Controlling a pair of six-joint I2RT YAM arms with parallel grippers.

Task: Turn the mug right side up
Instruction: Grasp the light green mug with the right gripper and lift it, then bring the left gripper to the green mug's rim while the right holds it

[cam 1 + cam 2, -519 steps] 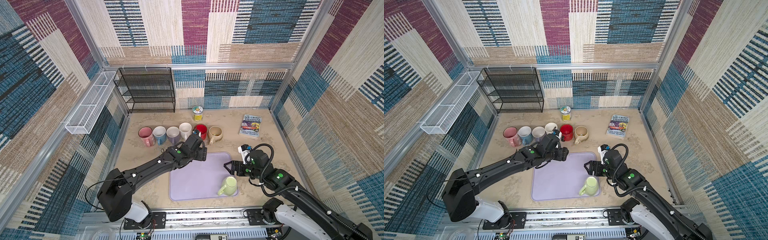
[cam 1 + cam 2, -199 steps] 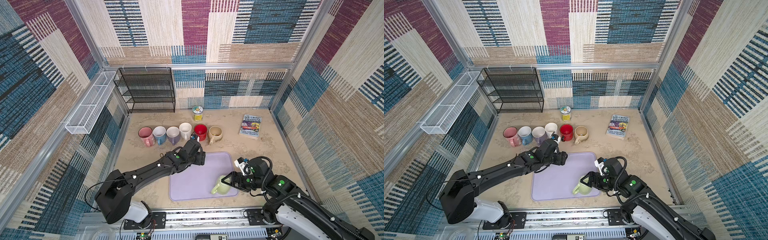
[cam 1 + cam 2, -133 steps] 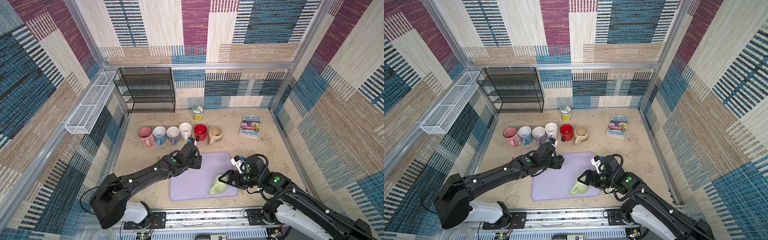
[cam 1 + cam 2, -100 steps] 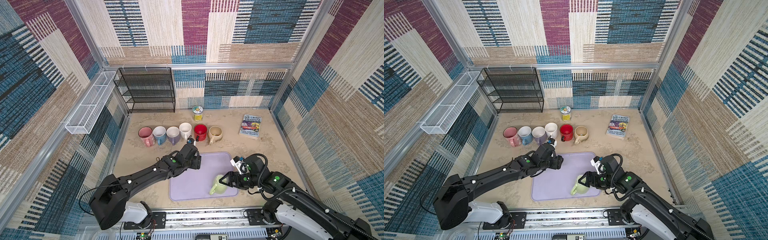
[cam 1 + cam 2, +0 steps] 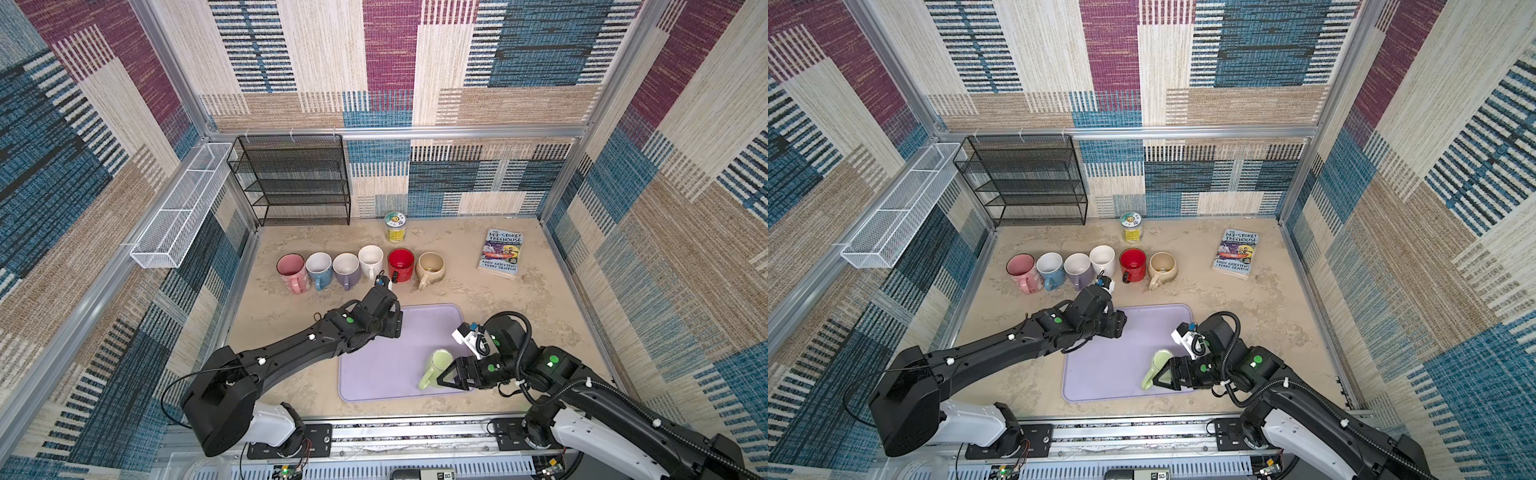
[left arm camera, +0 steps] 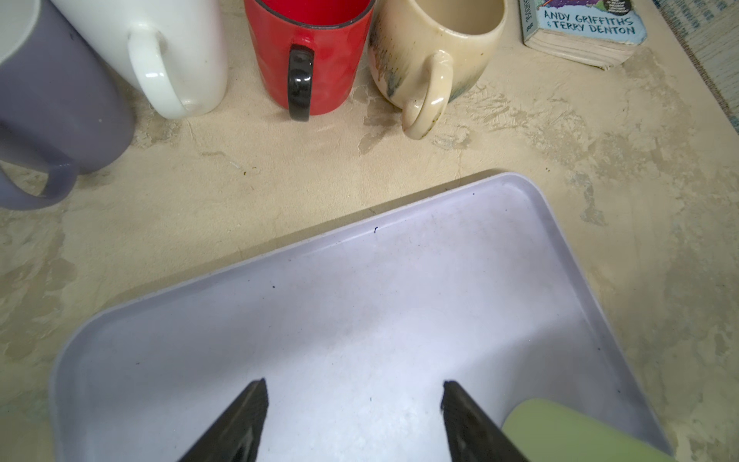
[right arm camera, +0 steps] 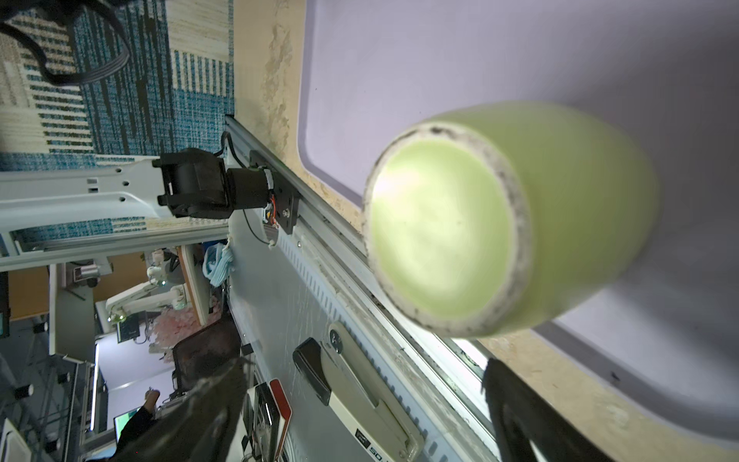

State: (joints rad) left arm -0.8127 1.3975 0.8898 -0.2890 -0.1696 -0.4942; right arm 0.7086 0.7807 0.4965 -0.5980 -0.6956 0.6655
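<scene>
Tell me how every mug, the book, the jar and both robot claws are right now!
green mug: upside down on the purple tray, bottom up.
row of six mugs: all upright, mouths up.
book: closed, lying flat.
jar: upright, lid on.
right gripper: open, beside the green mug, not holding it.
left gripper: open, holding nothing, above the tray.
</scene>
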